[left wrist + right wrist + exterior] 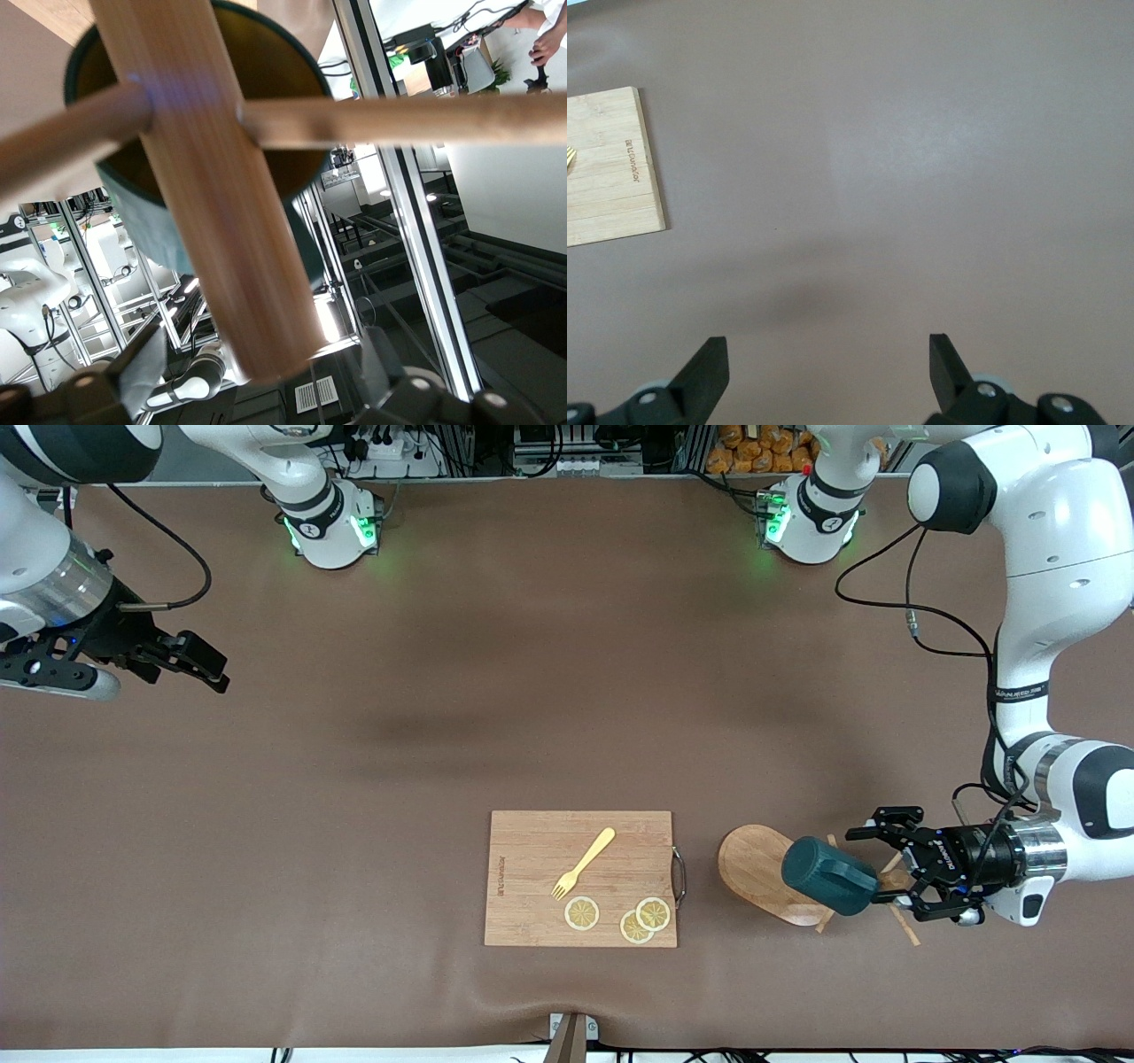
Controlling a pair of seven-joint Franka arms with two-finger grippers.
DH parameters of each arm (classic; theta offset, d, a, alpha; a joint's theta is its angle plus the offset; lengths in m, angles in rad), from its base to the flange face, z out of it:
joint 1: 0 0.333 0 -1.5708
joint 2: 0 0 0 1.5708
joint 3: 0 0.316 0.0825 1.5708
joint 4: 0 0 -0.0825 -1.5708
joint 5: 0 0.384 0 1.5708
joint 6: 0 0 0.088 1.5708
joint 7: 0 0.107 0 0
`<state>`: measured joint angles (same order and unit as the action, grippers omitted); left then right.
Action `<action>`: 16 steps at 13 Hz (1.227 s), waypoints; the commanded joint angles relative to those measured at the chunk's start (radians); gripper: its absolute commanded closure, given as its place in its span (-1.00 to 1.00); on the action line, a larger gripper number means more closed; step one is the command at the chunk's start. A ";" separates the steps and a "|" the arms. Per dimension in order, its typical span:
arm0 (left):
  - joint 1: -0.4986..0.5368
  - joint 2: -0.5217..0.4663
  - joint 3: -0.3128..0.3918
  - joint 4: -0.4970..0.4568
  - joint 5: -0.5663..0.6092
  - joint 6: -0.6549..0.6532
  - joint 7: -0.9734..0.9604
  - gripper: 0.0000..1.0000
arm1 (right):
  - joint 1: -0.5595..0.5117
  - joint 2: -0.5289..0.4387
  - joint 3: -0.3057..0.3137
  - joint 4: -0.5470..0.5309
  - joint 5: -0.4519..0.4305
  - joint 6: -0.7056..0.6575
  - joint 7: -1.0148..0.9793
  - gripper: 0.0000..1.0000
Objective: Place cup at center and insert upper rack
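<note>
Where the left arm reaches over its end of the desk, things stand so:
Left end effector [889, 864]: fingers spread apart, released, at the top of the upper rack.
Upper rack [755, 864]: standing upright on the desk — oval base down, pegs by the left fingers.
Cup [828, 875]: teal, hung on one of the rack's pegs, mouth toward the left wrist.
Cutting board: carries a yellow fork [583, 863] and three lemon slices [636, 918].
Right end effector [190, 662]: waiting in the air over the right arm's end of the desk — fingers apart, grasping nothing.
</note>
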<state>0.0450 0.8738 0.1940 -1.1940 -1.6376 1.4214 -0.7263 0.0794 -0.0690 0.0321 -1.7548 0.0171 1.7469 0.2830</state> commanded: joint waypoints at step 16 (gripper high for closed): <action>-0.075 -0.311 -0.005 -0.001 0.574 -0.033 0.100 -1.00 | 0.005 -0.015 0.003 -0.003 0.000 -0.013 0.013 -1.00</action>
<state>0.0244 0.6203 0.1837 -1.1722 -1.1774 1.3678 -0.6671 0.0802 -0.0690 0.0345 -1.7536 0.0171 1.7429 0.2830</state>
